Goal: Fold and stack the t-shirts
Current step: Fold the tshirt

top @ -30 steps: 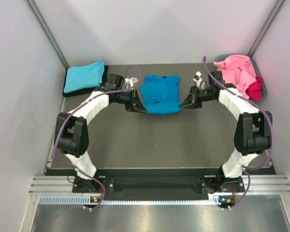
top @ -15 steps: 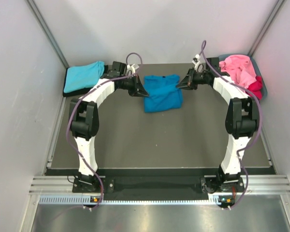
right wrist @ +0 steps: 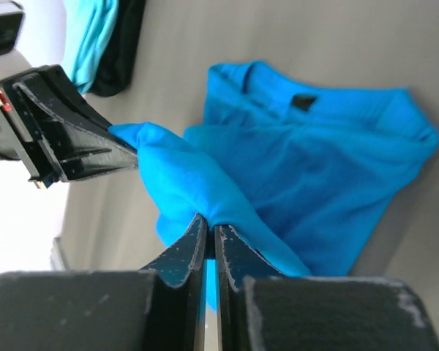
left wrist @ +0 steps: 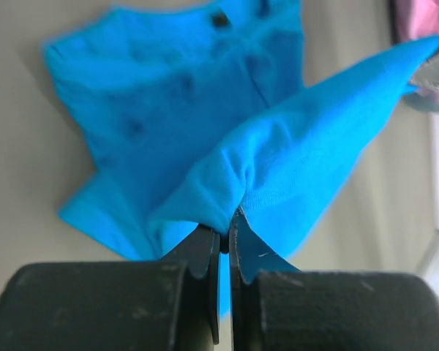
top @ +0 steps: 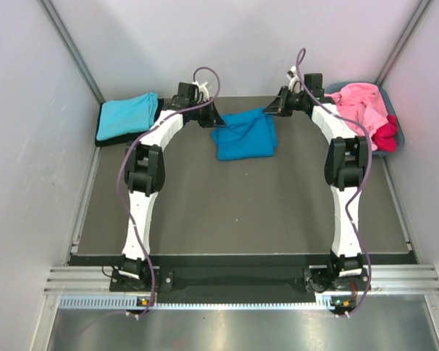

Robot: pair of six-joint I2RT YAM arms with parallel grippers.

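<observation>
on dark grey table (top: 205,212), far middle: bright blue t-shirt (top: 245,139), one edge lifted, pinched tight by left gripper (left wrist: 225,232) and right gripper (right wrist: 209,225) (soft, light, floppy); best held at hem corners.

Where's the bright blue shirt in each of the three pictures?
Top external: the blue t-shirt lies at the far middle of the table.
Left wrist: it fills the upper frame, with one fold pinched at bottom centre.
Right wrist: it is spread across centre and right, with a fold pinched at the bottom.
Shared landmark: the raised fold stretched between left gripper and right gripper.
</observation>
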